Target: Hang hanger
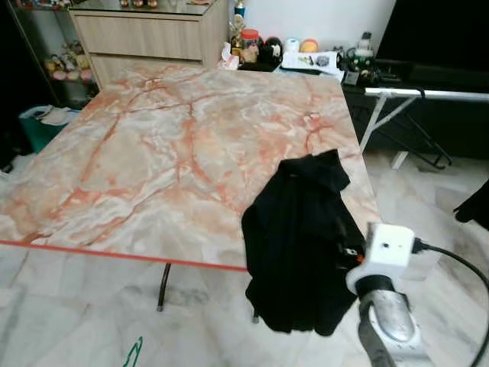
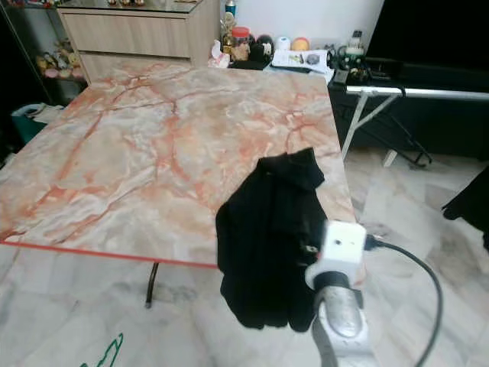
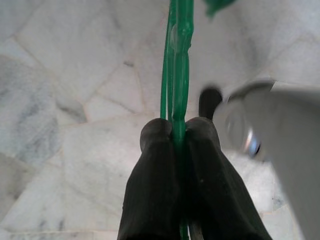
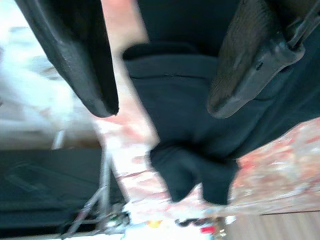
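Currently, one green hanger [image 3: 176, 60] is clamped between the two black fingers of the left gripper [image 3: 175, 131], low over the marble floor [image 3: 65, 75]; its tip [image 1: 134, 353] shows beyond the table's near edge, left of centre. One marble table [image 1: 153, 153] carries one black garment [image 1: 302, 237], which lies at the near right corner and drapes over the edge. The right gripper [image 4: 162, 107] hovers at that corner with its two fingers spread apart, gripping nothing, the garment visible between them.

Black garment [image 1: 302, 241] overhanging table [image 1: 153, 160] edge
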Motion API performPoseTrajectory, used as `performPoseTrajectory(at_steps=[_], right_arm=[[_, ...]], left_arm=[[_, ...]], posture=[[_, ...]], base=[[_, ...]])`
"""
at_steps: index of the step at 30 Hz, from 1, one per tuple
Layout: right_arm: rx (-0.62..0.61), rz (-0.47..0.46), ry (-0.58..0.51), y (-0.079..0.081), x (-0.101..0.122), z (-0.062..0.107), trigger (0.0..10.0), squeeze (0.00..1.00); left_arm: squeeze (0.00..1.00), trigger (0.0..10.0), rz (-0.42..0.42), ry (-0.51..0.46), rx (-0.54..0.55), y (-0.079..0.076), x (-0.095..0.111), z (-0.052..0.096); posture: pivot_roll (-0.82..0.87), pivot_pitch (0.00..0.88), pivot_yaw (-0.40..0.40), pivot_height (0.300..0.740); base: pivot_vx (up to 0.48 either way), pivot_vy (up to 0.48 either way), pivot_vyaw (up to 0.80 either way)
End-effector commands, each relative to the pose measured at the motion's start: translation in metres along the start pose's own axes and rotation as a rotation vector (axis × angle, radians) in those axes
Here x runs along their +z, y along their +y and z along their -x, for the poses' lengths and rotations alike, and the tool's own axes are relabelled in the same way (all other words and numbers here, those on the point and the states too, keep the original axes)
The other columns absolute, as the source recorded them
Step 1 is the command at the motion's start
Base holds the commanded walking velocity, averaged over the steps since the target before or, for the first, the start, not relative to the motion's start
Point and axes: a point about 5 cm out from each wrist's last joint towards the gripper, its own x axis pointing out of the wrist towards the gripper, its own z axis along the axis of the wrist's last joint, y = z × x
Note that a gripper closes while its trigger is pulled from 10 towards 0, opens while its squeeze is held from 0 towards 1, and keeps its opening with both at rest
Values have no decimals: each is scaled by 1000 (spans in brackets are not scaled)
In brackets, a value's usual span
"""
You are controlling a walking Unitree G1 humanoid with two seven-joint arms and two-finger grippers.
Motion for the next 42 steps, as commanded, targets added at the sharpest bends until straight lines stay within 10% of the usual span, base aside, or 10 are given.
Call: performPoseTrajectory(at_steps=[1,21,42], right_arm=[[16,-7,-13,6,3,0,10000,0],[-33,2,15,-6,-8,1,10000,0],[-301,-248,603,-62,-162,25,10000,0]], left_arm=[[0,10000,11,19,17,5,-6,2],[0,10000,14,38,19,7,-10,4],[0,10000,28,38,34,5,-9,3]], posture=[[3,116,-14,740],[3,122,-17,740],[11,119,-15,740]], base=[[-274,0,0],[-275,0,0],[-64,0,0]])
